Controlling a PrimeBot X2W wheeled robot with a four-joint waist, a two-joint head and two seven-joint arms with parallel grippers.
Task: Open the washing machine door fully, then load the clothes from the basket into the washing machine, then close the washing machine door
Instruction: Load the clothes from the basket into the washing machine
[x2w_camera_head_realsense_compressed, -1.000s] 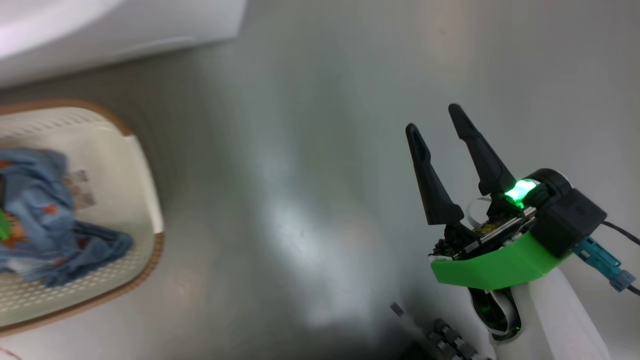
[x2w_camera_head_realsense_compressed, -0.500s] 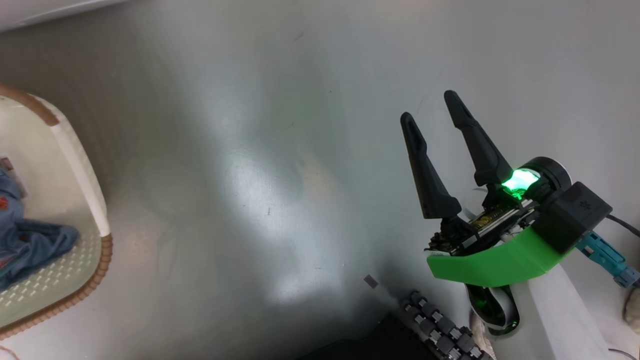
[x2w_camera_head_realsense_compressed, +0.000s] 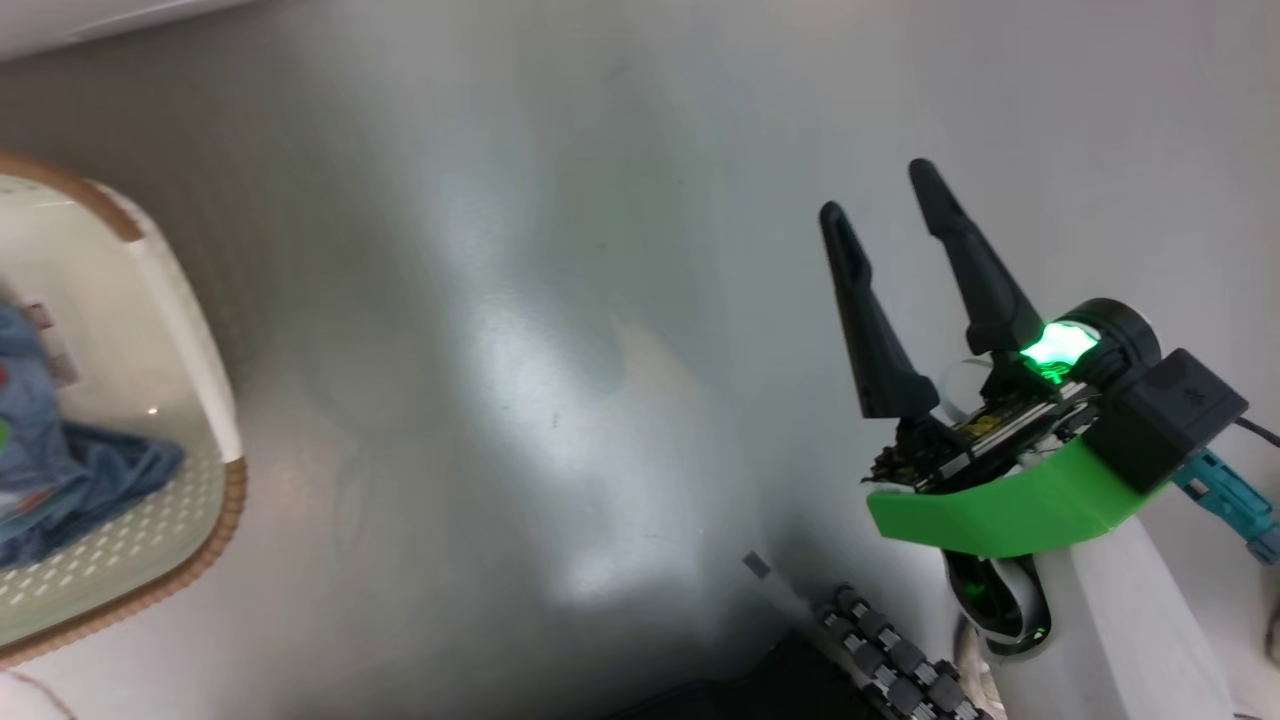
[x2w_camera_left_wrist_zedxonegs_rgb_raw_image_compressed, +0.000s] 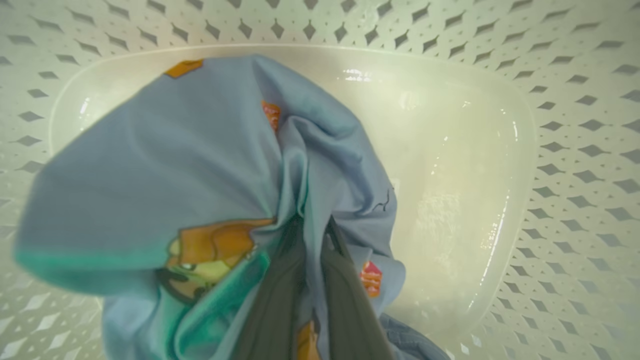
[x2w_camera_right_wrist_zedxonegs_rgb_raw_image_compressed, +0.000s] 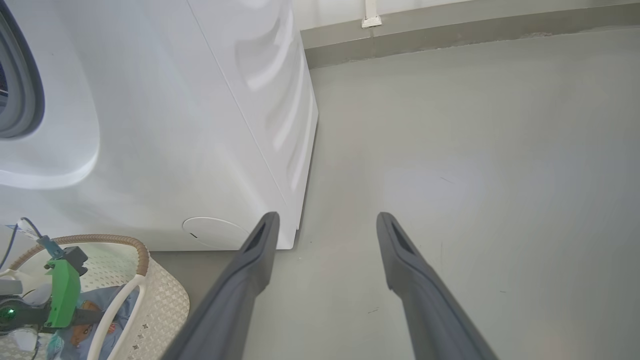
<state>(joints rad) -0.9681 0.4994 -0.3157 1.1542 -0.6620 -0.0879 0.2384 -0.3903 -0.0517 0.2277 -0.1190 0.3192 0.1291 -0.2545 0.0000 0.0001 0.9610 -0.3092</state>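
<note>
- Pinching the clothes (x2w_camera_left_wrist_zedxonegs_rgb_raw_image_compressed: 165, 150) tight with the left gripper (x2w_camera_left_wrist_zedxonegs_rgb_raw_image_compressed: 314, 229), deep inside the basket (x2w_camera_left_wrist_zedxonegs_rgb_raw_image_compressed: 575, 150).
- Holding the right gripper (x2w_camera_head_realsense_compressed: 875, 190) wide apart and empty, well right of the basket.

Right gripper (x2w_camera_right_wrist_zedxonegs_rgb_raw_image_compressed: 326, 218) is recorded with fingers spread wide above grey floor (x2w_camera_right_wrist_zedxonegs_rgb_raw_image_compressed: 475, 175). White washing machine (x2w_camera_right_wrist_zedxonegs_rgb_raw_image_compressed: 175, 125) is seen at left, round flap (x2w_camera_right_wrist_zedxonegs_rgb_raw_image_compressed: 212, 231) low on its front. Basket (x2w_camera_right_wrist_zedxonegs_rgb_raw_image_compressed: 167, 300) is placed just before it, with left gripper (x2w_camera_right_wrist_zedxonegs_rgb_raw_image_compressed: 82, 317) down among clothes (x2w_camera_right_wrist_zedxonegs_rgb_raw_image_compressed: 80, 332) inside.
</note>
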